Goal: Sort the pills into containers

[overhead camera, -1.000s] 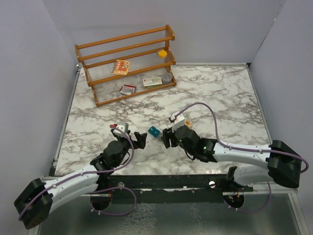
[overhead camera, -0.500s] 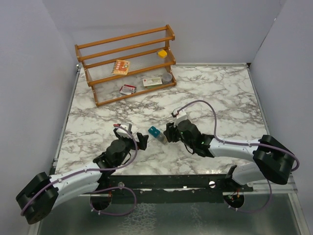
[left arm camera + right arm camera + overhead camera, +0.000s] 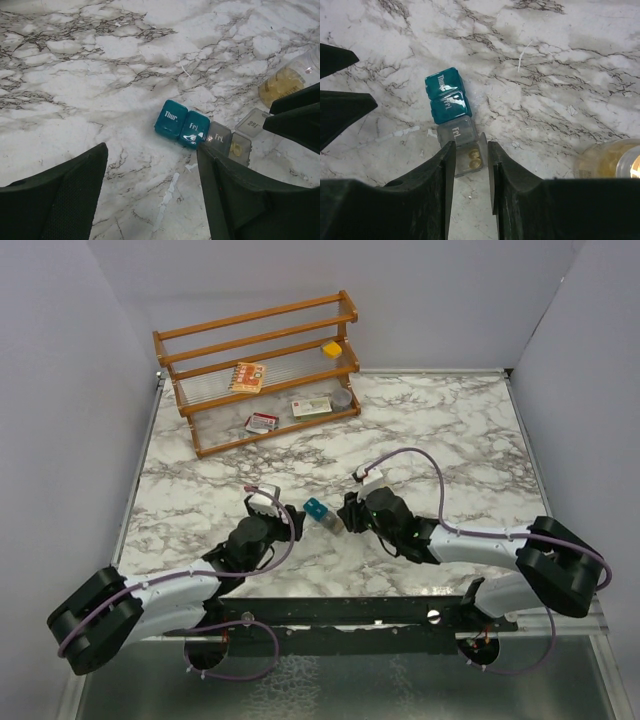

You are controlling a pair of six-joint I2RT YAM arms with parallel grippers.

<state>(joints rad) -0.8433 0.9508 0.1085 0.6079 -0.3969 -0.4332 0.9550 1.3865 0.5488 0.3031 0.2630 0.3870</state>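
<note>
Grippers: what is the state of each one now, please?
Left gripper: open, holding nothing.
Right gripper: narrow, a finger on each side of the open grey translucent plastic compartment; grip cannot be told.

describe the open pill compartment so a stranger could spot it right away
On the marble table, centred toward the near edge, lies a short pill strip. Its open compartment is at the grey end, between the fingers of the right pincer; unlike its lidded neighbours, it shows yellow pills inside.

I count two teal compartments (image 3: 171,119); two grey compartments (image 3: 219,137); two yellow pills (image 3: 475,162); one bottle (image 3: 284,83); one rack (image 3: 258,335); three packets (image 3: 247,376).
</note>
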